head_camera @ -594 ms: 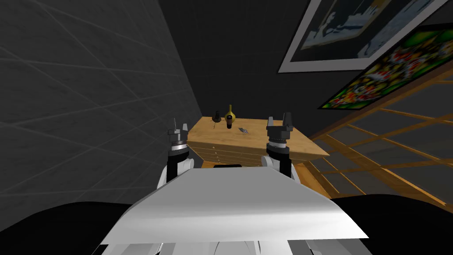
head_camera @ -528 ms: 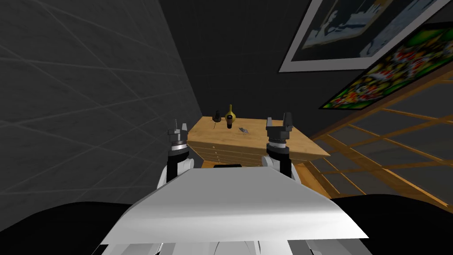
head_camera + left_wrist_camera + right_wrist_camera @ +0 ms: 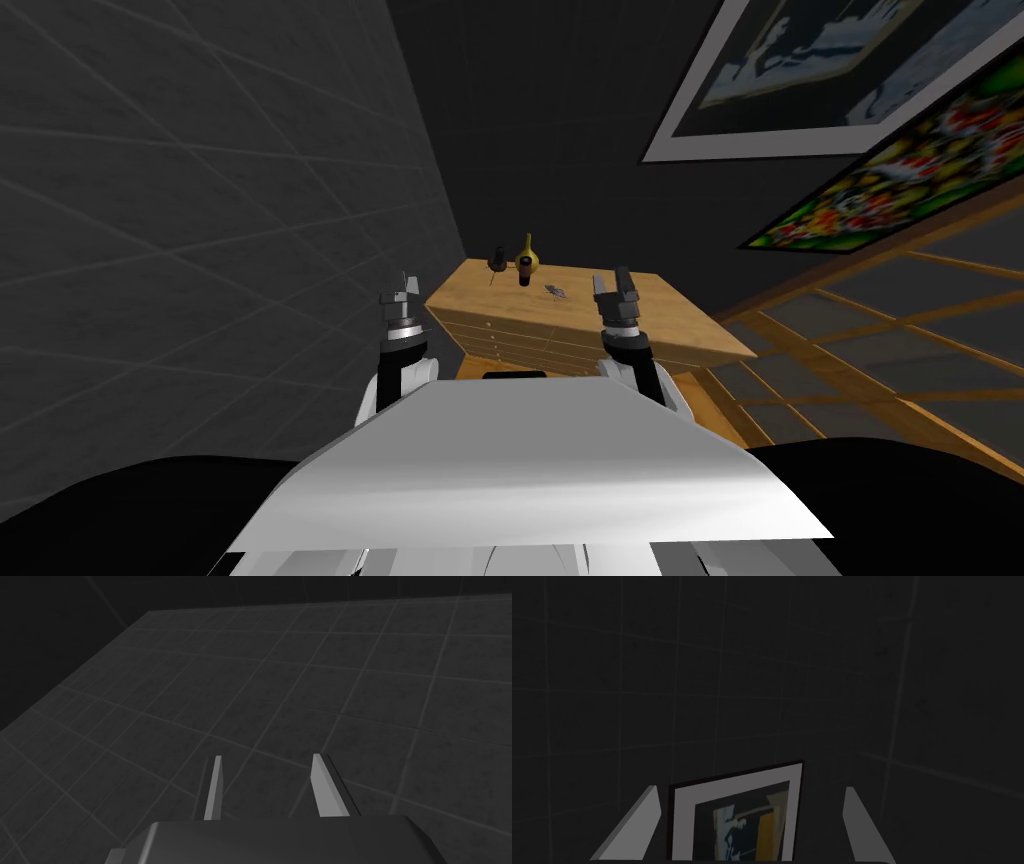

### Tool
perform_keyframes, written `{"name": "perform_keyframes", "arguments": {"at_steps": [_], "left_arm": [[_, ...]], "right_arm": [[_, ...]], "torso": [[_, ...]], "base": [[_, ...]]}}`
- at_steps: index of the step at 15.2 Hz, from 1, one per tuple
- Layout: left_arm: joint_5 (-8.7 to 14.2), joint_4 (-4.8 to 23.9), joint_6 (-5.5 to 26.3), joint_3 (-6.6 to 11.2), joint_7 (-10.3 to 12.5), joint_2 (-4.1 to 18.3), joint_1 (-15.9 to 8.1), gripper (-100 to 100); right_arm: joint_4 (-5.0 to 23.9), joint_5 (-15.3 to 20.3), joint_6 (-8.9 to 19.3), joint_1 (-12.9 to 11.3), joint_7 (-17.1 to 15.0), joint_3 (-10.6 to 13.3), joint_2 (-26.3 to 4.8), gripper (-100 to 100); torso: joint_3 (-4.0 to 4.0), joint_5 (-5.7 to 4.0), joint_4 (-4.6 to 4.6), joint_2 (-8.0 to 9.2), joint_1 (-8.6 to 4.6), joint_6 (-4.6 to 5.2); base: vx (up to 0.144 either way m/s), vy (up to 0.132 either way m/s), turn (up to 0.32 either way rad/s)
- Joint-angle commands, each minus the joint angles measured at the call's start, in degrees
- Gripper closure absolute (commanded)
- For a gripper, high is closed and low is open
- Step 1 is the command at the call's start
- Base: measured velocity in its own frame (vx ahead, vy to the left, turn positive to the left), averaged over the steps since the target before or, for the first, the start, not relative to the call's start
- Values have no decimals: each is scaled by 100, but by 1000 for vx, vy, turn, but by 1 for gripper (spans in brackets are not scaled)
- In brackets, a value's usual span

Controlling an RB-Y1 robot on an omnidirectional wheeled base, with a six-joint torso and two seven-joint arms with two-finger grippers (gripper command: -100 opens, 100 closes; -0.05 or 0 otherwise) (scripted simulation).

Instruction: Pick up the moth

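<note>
Moth [image 3: 553,292] lies mid-top on the dresser [image 3: 690,325], beyond my right gripper [image 3: 612,281], fingers wide for approach; left gripper [image 3: 407,289] parted, idle.

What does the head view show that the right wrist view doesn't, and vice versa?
The head view adds the wooden dresser, the small grey moth lying on its top, a yellow vase and a small dark object farther back, and the left gripper up by the dresser's near left corner. The right wrist view adds a close look at the right gripper, its fingers standing wide apart with nothing held. Both share the right gripper itself, up in front of the dresser's near edge, short of the moth.
</note>
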Motion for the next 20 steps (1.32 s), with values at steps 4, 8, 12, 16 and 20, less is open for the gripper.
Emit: {"name": "perform_keyframes", "arguments": {"at_steps": [4,8,12,16,20], "left_arm": [[0,0,0,0,0,0,1,0],[0,0,0,0,0,0,1,0],[0,0,0,0,0,0,0,0],[0,0,0,1,0,0,1,0],[0,0,0,0,0,0,1,0]], "right_arm": [[381,196,20,96,82,-17,-633,-100],[526,277,23,147,115,-21,-982,-100],[842,452,30,259,186,-26,-1550,-100],[1186,644,36,383,264,-30,-2051,-100],[1366,746,40,449,306,-30,-2479,-100]], "torso": [[-6,0,-2,-10,0,1],[-8,0,-3,-14,-1,1],[-10,-1,-4,-17,-3,0],[-11,-1,-4,-19,-4,3],[-13,-1,-5,-22,-4,0]], "base": [[-31,-7,131],[-24,-8,122],[-20,-10,161],[-17,-11,144],[-13,-10,159]]}}
